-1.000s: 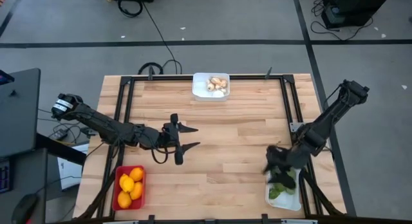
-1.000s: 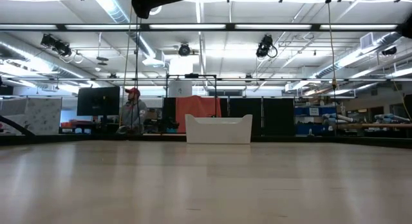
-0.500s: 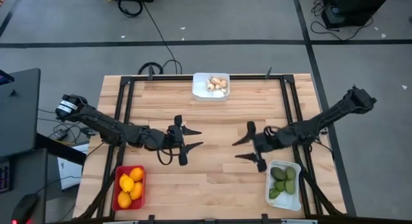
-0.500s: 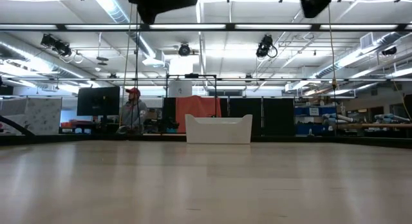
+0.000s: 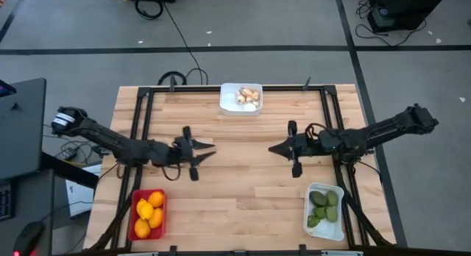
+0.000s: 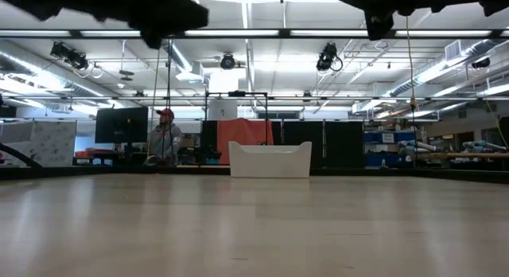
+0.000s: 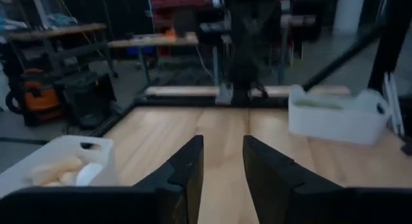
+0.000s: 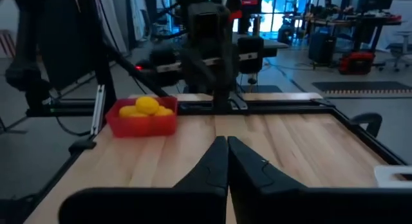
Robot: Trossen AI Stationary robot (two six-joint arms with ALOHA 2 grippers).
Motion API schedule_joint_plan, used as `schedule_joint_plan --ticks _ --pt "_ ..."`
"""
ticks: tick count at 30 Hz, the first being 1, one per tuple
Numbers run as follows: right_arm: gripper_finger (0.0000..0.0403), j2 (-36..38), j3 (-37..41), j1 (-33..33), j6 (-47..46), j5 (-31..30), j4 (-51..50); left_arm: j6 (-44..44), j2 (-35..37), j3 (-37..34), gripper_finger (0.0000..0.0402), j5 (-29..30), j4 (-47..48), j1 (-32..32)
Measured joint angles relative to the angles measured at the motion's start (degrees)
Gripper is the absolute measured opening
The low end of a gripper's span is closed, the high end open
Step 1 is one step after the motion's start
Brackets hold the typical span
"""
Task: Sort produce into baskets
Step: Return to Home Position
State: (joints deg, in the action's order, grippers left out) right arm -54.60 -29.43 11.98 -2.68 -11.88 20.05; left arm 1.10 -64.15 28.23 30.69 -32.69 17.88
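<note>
Left jaws are hanging parted, right jaws pressed together, both empty above the table (image 5: pixel 243 197), apparently because sorting is finishing. Citrus (image 5: pixel 149 210) is sitting in red basket (image 5: pixel 132 226), avocados and other green produce in near white basket (image 5: pixel 331 232), onion- and garlic-like bulbs in far white basket (image 5: pixel 229 90).

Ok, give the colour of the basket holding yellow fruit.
Red; the basket shows best in the high view.

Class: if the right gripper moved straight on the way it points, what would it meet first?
Likely the left gripper, which faces the right gripper across the table; their relative heights are unclear.
</note>
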Motion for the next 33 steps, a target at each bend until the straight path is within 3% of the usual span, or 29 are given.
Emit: schedule_joint_plan --ticks 3,10,23,33 --pt "0.0018 4.21 1.39 -0.08 -1.82 -1.47 -2.58 -0.15 5.52 -7.51 0.0111 0.11 -6.47 -0.27" --pt "0.0008 16.36 7.88 1.04 -2.7 -0.92 -3.56 -4.49 14.07 -17.51 0.011 3.21 -8.32 -0.28" --pt "0.0004 37.58 16.48 -0.16 -2.51 -3.65 -10.93 -5.06 22.4 -27.76 0.0095 -0.24 -12.66 -2.91" --pt "0.0003 46.3 20.34 -0.56 -6.42 -6.05 -15.81 -4.41 27.71 -27.74 0.0085 -3.86 -7.56 -6.67"
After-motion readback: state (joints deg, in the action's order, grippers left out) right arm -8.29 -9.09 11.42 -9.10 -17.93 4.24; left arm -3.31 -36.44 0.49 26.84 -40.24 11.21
